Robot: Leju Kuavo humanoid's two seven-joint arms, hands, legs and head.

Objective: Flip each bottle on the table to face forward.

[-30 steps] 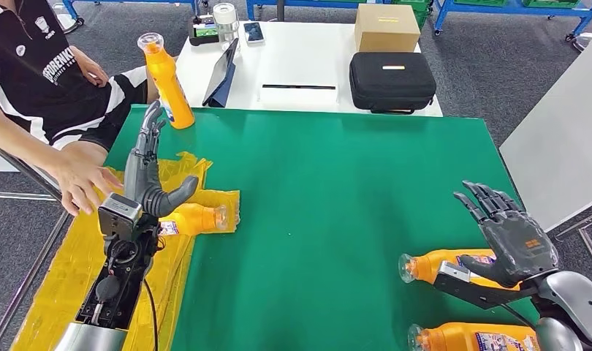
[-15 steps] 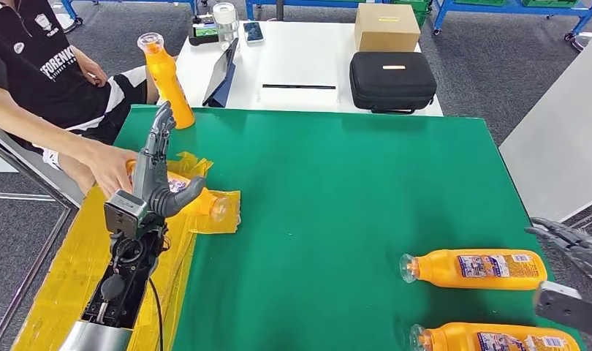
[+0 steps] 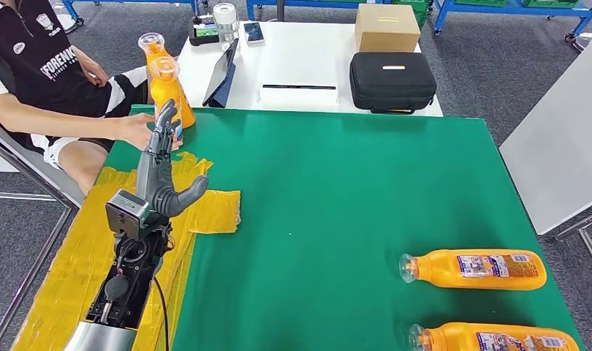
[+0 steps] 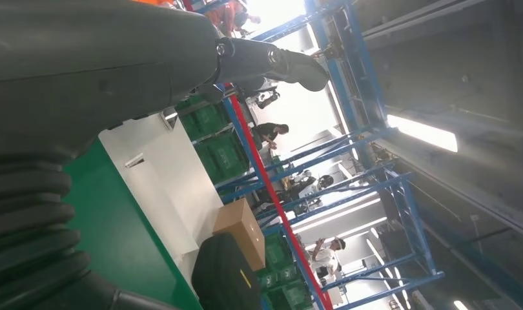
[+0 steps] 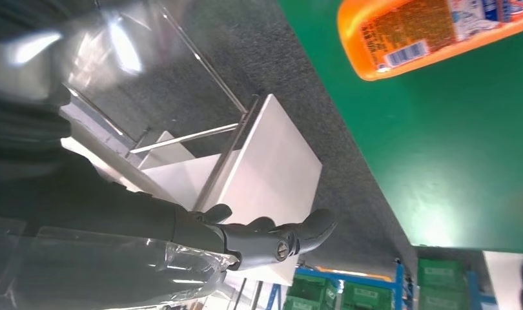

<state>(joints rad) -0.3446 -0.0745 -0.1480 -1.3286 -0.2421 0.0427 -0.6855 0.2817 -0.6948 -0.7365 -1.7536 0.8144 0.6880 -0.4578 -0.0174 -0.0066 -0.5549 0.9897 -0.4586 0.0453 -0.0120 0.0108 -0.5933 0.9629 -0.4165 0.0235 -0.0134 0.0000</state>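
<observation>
Two orange bottles lie on their sides on the green table at the front right, caps pointing left: one further back, one at the front edge. Two more stand upright at the back left corner: the nearer bottle is held by a person's hand, the other bottle is just behind it. My left hand is raised over the yellow cloth, fingers apart, holding nothing. My right hand hangs off the table's right side, fingers stretched out and empty, past the base of a lying bottle.
A person sits at the back left by the table corner. Behind the green table a white table carries a black case, a cardboard box and a tablet. Another white table stands to the right.
The person lifted the bottle from the yellow cloth and stood it upright at the back left corner. My right hand pulled back from the lying bottle, out of the head view.
</observation>
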